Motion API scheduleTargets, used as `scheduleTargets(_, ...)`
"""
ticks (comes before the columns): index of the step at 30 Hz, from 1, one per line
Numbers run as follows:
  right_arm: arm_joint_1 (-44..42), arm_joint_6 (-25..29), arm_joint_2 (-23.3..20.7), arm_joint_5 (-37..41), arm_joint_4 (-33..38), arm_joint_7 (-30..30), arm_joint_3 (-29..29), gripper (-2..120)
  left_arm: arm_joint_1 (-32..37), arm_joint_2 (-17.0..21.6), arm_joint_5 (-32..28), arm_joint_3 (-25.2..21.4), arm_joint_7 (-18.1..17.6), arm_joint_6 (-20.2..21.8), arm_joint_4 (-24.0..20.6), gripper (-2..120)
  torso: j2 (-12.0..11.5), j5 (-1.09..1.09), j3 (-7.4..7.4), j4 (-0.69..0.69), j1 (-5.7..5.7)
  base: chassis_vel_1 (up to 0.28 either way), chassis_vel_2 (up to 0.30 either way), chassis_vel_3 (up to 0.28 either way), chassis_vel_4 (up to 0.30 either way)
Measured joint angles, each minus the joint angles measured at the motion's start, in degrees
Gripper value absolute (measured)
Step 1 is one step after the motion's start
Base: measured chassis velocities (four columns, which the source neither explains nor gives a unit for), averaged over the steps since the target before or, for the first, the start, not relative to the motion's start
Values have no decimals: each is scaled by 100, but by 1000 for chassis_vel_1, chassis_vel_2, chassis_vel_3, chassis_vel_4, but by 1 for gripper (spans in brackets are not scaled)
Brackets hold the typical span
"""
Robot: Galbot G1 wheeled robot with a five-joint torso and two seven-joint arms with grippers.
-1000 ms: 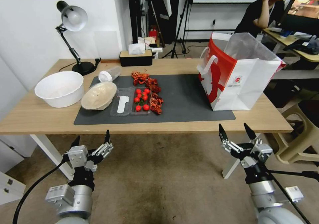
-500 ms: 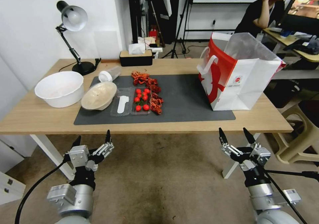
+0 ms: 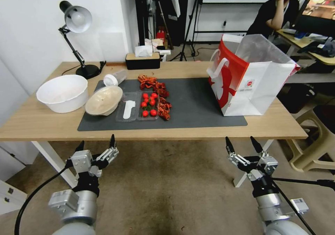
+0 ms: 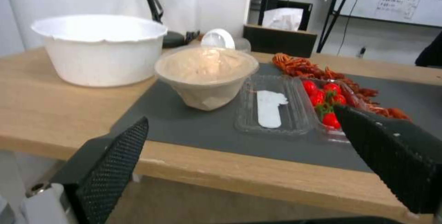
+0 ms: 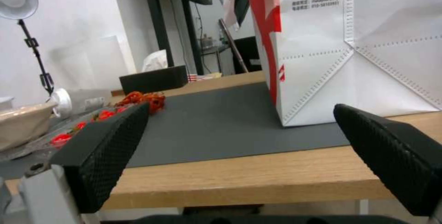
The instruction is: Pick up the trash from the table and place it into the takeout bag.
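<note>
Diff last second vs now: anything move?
Right gripper eased left and down, open and empty. Left gripper barely shifted, also open. Nothing grasped or released. Tan bowl, tub and bag sit where they were.

One table [image 3: 42,123], one takeout bag [image 3: 258,85], one bowl, one tub [image 3: 115,78], one tomato tray [image 3: 148,106], one lamp [image 3: 75,36]

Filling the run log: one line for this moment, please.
left gripper open, in front of table edge | right gripper open, same | takeout bag upright
</note>
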Motion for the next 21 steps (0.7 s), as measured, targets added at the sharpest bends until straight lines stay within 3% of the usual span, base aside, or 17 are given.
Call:
scheduleTargets(4, 82, -14, -49, -3, -21, 6, -86, 100, -122, 145, -601, -106, -182, 144, -35, 100, 0, 0, 0, -3, 0, 0, 0, 0, 0)
scheduleTargets(7, 429, -140, -241, 11, -82, 92, -378, 100, -487, 478, -2090, -458, -731, 239, -33, 100, 0, 3, 0, 7, -1, 0, 0, 0, 0)
scheduleTargets(9, 453, -155, -251, 12, -83, 103, -399, 100, -668, 582, -2382, -515, -843, 250, 26, 100, 0, 2, 0, 6, -1, 0, 0, 0, 0)
scheduleTargets(11, 466, -183, -247, 10, -81, 131, -431, 100, -1344, 982, -3290, -608, -1192, 269, 343, 100, 0, -3, 1, -2, 0, 0, 0, 0, 0)
scheduleTargets(13, 463, -187, -241, 7, -79, 136, -433, 100, -1510, 1077, -3514, -620, -1276, 272, 424, 100, 0, -1, 1, -3, 0, 0, 0, 0, 0)
scheduleTargets(16, 431, -210, -206, -13, -64, 152, -437, 100, -2247, 1513, -4805, -689, -1584, 389, 843, 100, -1, 1, 1, -1, 0, 0, 0, 0, 0)
scheduleTargets(18, 426, -211, -201, -15, -63, 155, -435, 100, -2329, 1558, -4953, -690, -1622, 413, 894, 100, 0, 1, 1, 0, 0, 0, 0, 0, 0)
scheduleTargets(21, 353, -221, -134, -61, -57, 164, -401, 100, -3094, 1815, -6134, -622, -2089, 674, 1454, 100, 0, 0, 1, 1, 0, 0, 0, 0, 0)
